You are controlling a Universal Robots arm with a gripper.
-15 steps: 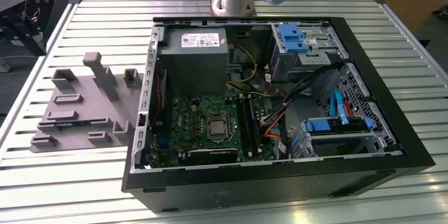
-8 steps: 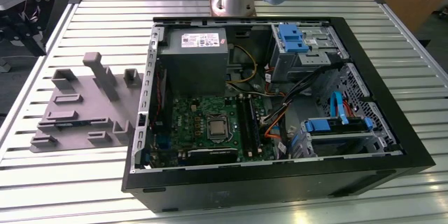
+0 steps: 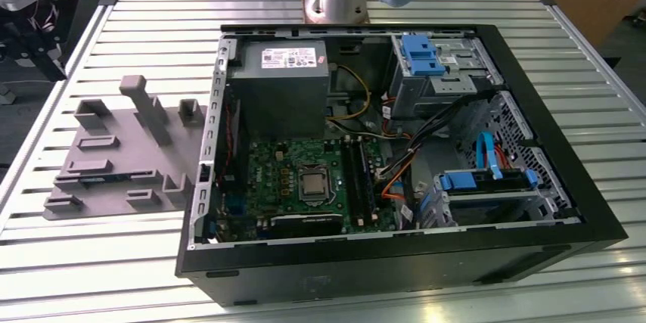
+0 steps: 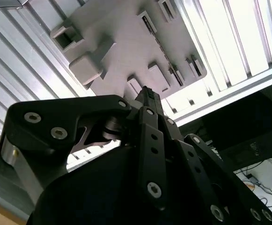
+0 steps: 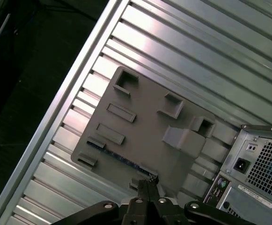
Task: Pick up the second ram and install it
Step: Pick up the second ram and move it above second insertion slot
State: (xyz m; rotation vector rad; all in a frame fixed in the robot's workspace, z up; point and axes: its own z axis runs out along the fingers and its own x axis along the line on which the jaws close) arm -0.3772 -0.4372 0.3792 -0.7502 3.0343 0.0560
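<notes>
Gripper (image 5: pixel 147 185) hangs above the fixture (image 5: pixel 145 117), well clear of it, fingers pressed together with nothing between them. Ram (image 5: pixel 119 158) sits in a slot along one edge of the fixture. Risks as I see them: descending with the fingers together would ram the tips onto the stick, and an off-line approach could skew the grab or clip the fixture's upright block (image 5: pixel 180 138).

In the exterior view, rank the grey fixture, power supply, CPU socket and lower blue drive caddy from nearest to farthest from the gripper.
The gripper hangs at the exterior view's far left.
1. grey fixture, on the table beside the case
2. power supply, in the case's back corner
3. CPU socket, mid-motherboard
4. blue drive caddy, at the case's right side
</notes>
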